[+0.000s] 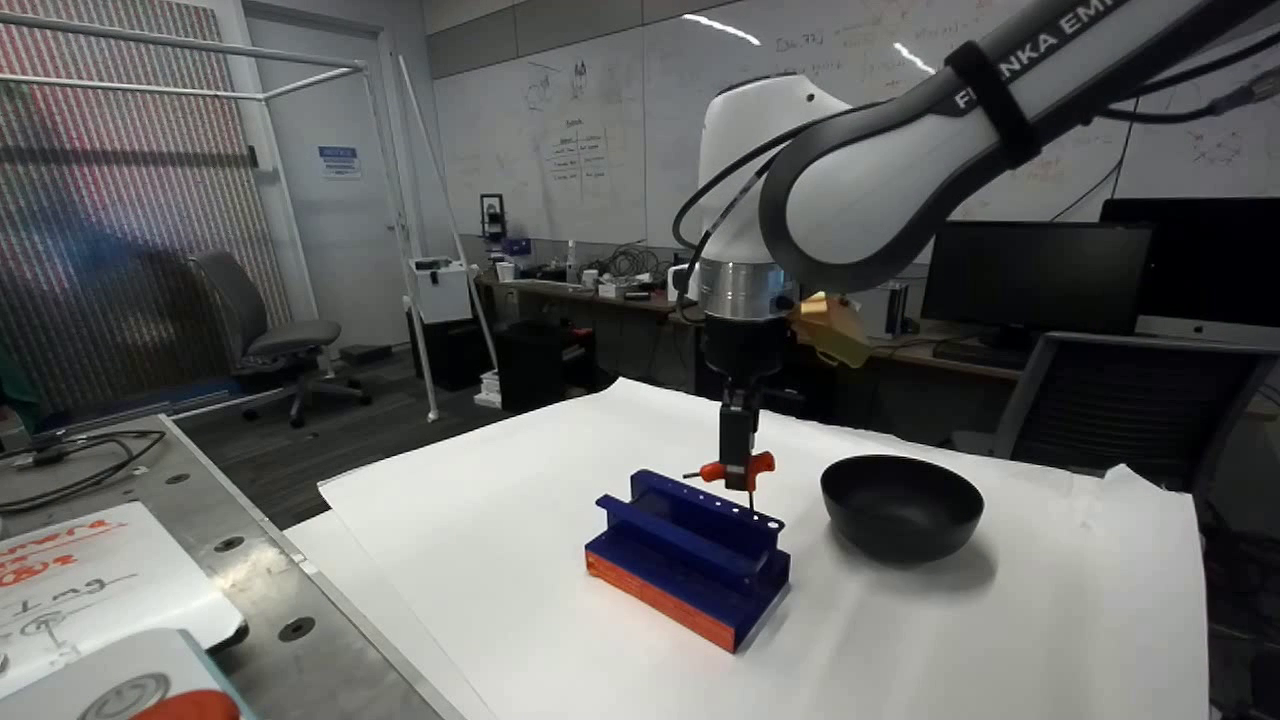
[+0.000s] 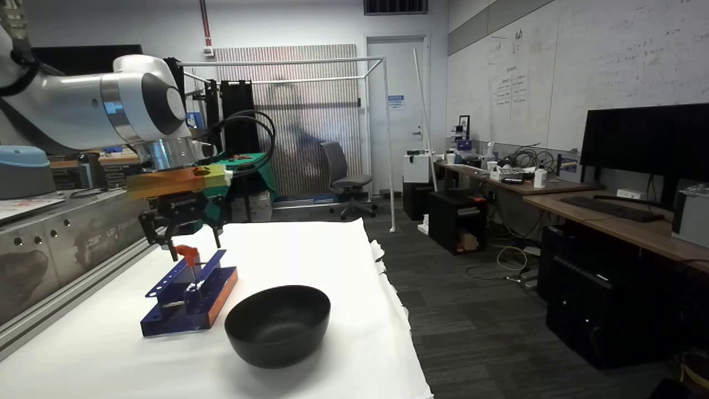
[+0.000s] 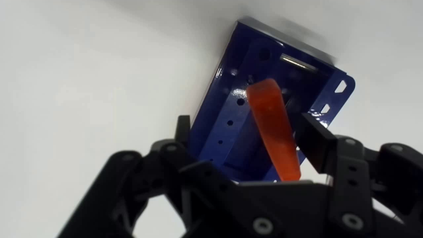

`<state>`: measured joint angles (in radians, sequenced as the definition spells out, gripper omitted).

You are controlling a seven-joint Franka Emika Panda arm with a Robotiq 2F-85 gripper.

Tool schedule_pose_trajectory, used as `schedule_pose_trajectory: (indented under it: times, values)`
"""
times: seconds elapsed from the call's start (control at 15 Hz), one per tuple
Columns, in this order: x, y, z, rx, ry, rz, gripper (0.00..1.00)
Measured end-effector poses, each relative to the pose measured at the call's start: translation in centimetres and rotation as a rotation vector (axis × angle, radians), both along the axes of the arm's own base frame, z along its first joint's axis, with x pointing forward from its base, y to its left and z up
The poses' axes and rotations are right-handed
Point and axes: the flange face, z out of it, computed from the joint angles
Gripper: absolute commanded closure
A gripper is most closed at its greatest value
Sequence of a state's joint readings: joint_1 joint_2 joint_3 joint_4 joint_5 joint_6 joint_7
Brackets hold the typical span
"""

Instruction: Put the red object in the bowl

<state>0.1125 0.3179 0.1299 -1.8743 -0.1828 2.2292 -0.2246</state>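
One red handle stood over the blue rack between parted jaws, off-centre, its long axis crossing their closing line.

White arm, black fingers

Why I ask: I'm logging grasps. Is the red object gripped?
No; the wrist view shows the end effector open, with a gap beside the red object.
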Motion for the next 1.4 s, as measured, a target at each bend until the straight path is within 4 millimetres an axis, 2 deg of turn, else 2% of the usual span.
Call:
schedule_pose_trajectory:
  times: [0.27, 0.33, 0.4, 0.6, 0.73, 0.87, 1.0, 1.2, 1.27, 1.4]
  values:
    - [0.3, -0.2, -0.1, -0.021, 0.073, 0.078, 0.82]
    - [0.2, -0.3, 0.1, -0.025, 0.085, 0.090, 0.88]
    - [0.2, -0.3, 0.2, -0.029, 0.095, 0.100, 0.91]
    - [0.0, -0.1, 0.6, -0.033, 0.111, 0.123, 0.88]
    - [-0.3, 0.0, 1.7, -0.034, 0.101, 0.126, 0.87]
    - [-1.0, 0.0, 4.3, -0.039, 0.082, 0.120, 0.87]
    - [-2.2, -0.4, 7.8, -0.050, 0.049, 0.081, 0.87]
    - [-4.7, -2.2, 12.6, -0.127, 0.011, -0.035, 0.87]
    - [-5.5, -3.1, 13.4, -0.166, 0.005, -0.079, 0.87]
    - [-6.3, -5.1, 13.3, -0.245, -0.002, -0.163, 0.87]
